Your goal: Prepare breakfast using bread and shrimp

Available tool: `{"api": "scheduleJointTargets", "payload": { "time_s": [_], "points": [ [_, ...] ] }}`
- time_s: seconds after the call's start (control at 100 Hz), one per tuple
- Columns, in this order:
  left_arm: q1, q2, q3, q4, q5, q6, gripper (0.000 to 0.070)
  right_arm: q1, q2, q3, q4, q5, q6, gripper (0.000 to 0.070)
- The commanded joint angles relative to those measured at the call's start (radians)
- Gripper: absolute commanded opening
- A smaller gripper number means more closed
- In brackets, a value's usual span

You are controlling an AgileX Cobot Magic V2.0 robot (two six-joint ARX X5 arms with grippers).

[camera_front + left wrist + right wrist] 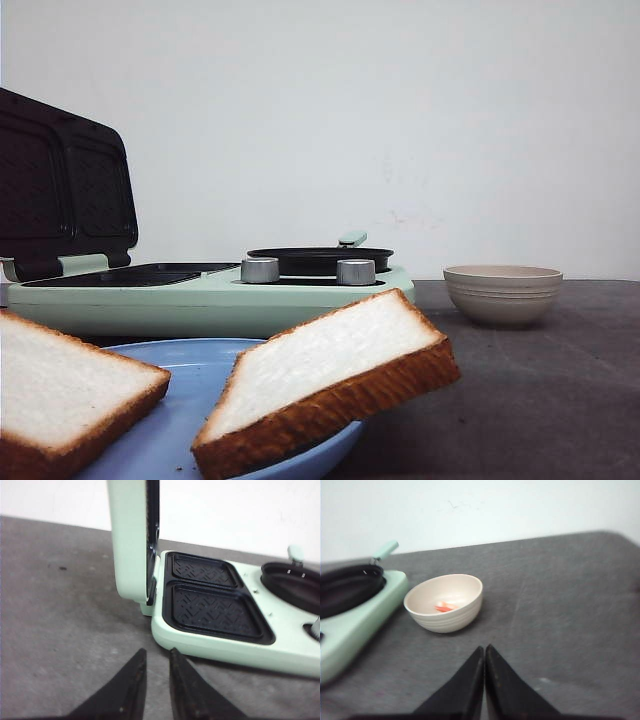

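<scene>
We see two slices of bread on a blue plate (pixel 190 400) at the near edge of the counter (pixel 540 400): one slice (pixel 330 375) leans over the plate's rim, the other slice (pixel 60 395) lies at the plate's far left. Neither pair of jaws is in the front view, so we cannot place the bread relative to them.

Our left gripper (pixel 156 667) hovers over bare counter with its jaws only narrowly apart and nothing between them. Just ahead of its tips sits the mint-green breakfast maker (pixel 235 650), whose two dark ribbed grill plates (pixel 212 610) lie open; the lid (pixel 132 535) stands upright ahead of the jaws. The round black pan (pixel 295 585) sits at the appliance's far end.

Our right gripper (pixel 484 665) has its jaws pressed together, gripping nothing. Ahead of its tips, apart from them, stands the beige ribbed bowl (pixel 445 605), and inside it we make out a small reddish-orange bit, probably the shrimp (pixel 444 607), though the view is too soft to be sure. The bowl stands near the pan end of the breakfast maker without touching it.
</scene>
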Motion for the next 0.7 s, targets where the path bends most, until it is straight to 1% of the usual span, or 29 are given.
{"api": "scheduleJointTargets", "payload": {
  "time_s": [0.0,0.06,0.12,0.18,0.27,0.39,0.55,0.63,0.69],
  "points": [
    [0.002,0.0,-0.001,0.002,0.004,-0.211,0.001,0.001,0.001,0.019,0.003,-0.042,0.162,0.0],
    [0.002,0.0,0.023,-0.017,0.023,-0.273,0.001,0.001,0.01,0.046,-0.004,-0.079,0.22,0.0],
    [0.002,0.008,0.051,-0.027,0.047,-0.306,0.001,0.001,0.025,0.077,-0.021,-0.101,0.256,0.0],
    [0.002,0.029,0.095,-0.047,0.072,-0.313,0.001,0.001,0.054,0.122,-0.06,-0.111,0.277,0.0],
    [0.002,0.09,0.188,-0.103,0.1,-0.312,0.001,0.001,0.124,0.203,-0.125,-0.138,0.277,0.0],
    [0.002,0.217,0.338,-0.194,0.131,-0.269,0.001,0.001,0.261,0.324,-0.22,-0.212,0.277,0.0],
    [0.0,0.399,0.52,-0.359,0.195,-0.163,0.001,0.002,0.446,0.446,-0.369,-0.346,0.274,0.0],
    [0.0,0.465,0.574,-0.44,0.218,-0.124,0.001,0.007,0.501,0.464,-0.385,-0.399,0.274,0.0],
    [-0.001,0.5,0.597,-0.495,0.233,-0.121,0.001,0.008,0.52,0.465,-0.373,-0.427,0.274,0.0]
  ]
}}
